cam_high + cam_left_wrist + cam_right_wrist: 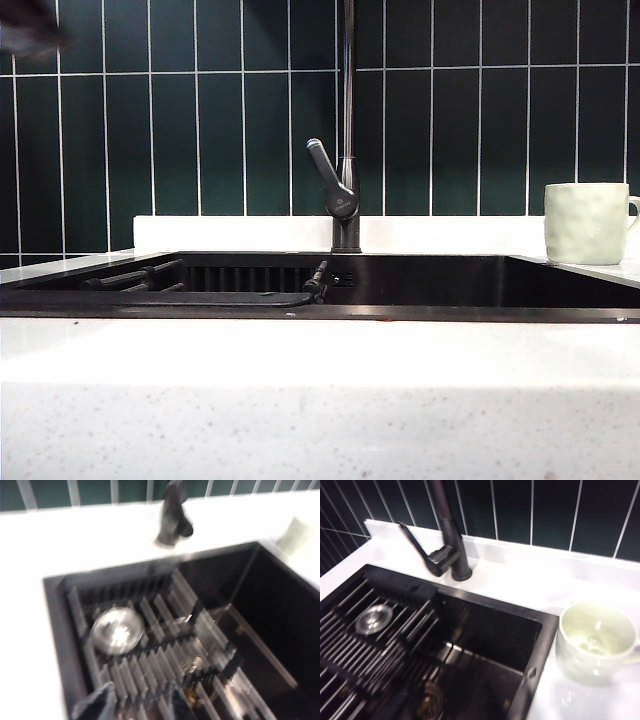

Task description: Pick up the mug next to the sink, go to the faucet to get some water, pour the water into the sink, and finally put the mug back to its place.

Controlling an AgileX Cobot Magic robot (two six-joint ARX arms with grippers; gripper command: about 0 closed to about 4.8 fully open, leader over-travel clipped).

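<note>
The white speckled surface [320,400] fills the front of the exterior view. Behind it lies the black sink [560,282], with a ribbed dark rack [365,645] over its left half and a round metal strainer [372,617] resting on that rack. The mug [586,222] stands upright on the surface just beside the sink's right rim, handle pointing right, with nothing gripping it. The faucet [345,190] rises at the back edge of the sink, lever angled up to the left, before the dark green tiled wall [200,130].

The left tool [137,705] hangs over the rack; two blurred dark fingertips [95,707] stand apart, empty. The right tool is partly open; whether its fingers are moving cannot be told.
</note>
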